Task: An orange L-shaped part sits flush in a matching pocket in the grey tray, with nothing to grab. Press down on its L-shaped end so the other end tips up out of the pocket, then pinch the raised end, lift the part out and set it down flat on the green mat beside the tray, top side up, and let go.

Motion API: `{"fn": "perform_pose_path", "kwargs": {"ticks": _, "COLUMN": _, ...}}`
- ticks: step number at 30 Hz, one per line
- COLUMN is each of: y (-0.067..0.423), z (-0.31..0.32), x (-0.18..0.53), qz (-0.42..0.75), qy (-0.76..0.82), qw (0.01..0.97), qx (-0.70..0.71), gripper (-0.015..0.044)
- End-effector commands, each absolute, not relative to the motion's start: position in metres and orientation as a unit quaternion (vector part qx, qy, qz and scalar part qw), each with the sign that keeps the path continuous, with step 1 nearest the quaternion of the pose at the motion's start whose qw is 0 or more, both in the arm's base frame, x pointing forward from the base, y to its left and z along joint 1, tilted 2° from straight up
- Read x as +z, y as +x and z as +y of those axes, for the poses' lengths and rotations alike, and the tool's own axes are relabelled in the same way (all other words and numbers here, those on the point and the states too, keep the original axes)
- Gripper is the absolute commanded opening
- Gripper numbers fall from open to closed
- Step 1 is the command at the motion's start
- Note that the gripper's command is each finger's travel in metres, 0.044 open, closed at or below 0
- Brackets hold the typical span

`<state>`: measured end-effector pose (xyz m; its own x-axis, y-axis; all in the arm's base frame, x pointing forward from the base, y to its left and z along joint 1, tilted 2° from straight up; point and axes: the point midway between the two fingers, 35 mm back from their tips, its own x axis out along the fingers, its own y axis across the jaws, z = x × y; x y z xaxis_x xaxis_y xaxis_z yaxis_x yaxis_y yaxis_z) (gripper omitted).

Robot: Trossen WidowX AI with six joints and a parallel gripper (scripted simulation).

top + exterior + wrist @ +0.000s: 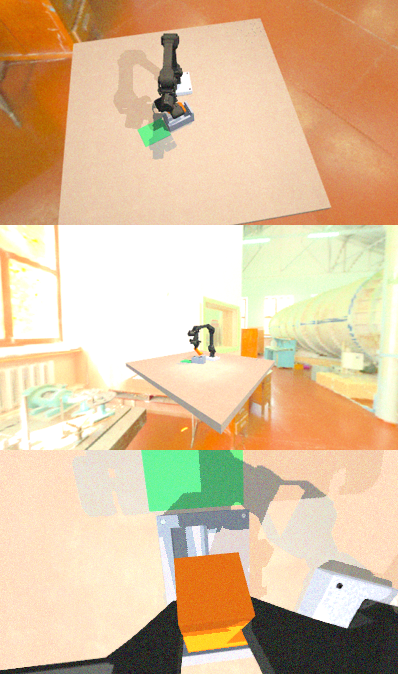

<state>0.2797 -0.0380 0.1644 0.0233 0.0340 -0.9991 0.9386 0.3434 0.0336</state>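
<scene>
In the wrist view the black parallel-jaw gripper [215, 637] is clamped on the near end of the orange L-shaped part [212, 592], one dark finger [155, 642] on each side. The part slopes away from the fingers above the open pocket of the grey rectangular tray [167, 557]; its far end seems clear of the pocket, though its own bulk hides the gap. Beyond the tray lies the flat green mat [175, 480], partly shaded, on the beige table top [60, 575].

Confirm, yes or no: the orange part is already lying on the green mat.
No. The orange part is pinched in the gripper above the grey tray, short of the green mat.
</scene>
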Motion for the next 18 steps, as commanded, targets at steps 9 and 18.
{"fn": "perform_pose_path", "kwargs": {"ticks": 9, "y": 0.294, "z": -0.09, "x": 0.161, "qz": 0.579, "qy": 0.42, "qw": 0.58, "qx": -0.391, "gripper": 0.0}}
{"fn": "perform_pose_path", "kwargs": {"ticks": 18, "y": 0.304, "z": -0.128, "x": 0.16, "qz": 0.578, "qy": 0.419, "qw": 0.581, "qx": -0.391, "gripper": 0.0}}
